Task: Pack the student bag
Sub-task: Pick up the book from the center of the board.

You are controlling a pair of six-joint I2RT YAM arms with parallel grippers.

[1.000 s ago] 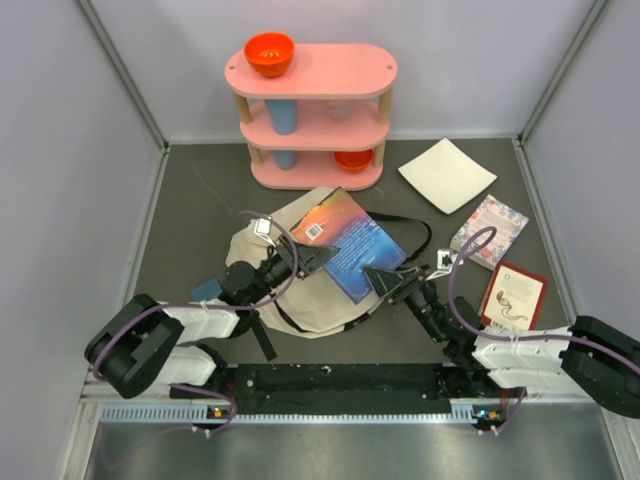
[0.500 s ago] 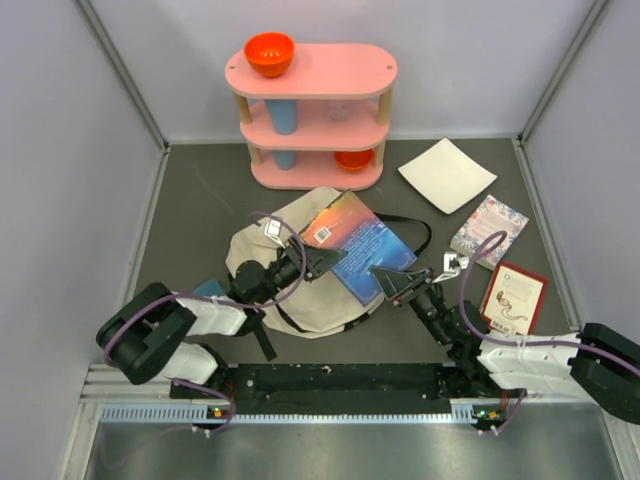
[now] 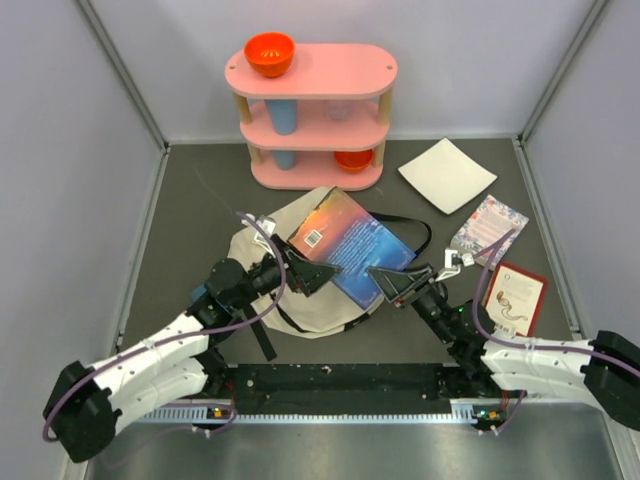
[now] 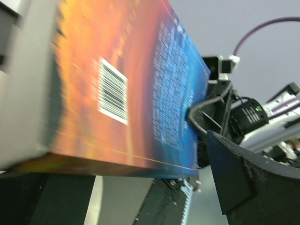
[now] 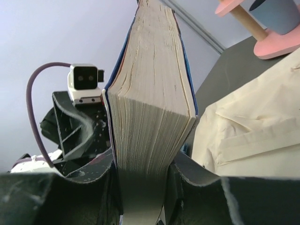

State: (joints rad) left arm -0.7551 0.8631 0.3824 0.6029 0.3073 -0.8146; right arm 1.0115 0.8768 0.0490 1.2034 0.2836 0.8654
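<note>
The student bag lies cream and slumped in the middle of the table, with black straps. A thick book with an orange and blue cover is held over it. My right gripper is shut on the book's near right corner. In the right wrist view the page edges are clamped between both fingers, with the bag to the right. My left gripper stands open at the book's near left edge. In the left wrist view the cover takes up part of the frame, and one finger stands apart from it.
A pink three-tier shelf stands at the back with an orange bowl on top and a blue cup inside. A white square sheet, a floral book and a red-bordered book lie to the right.
My right gripper closed on the book's corner. My left gripper then opened and let go of the book, and the left arm swung its elbow out toward the near left.
</note>
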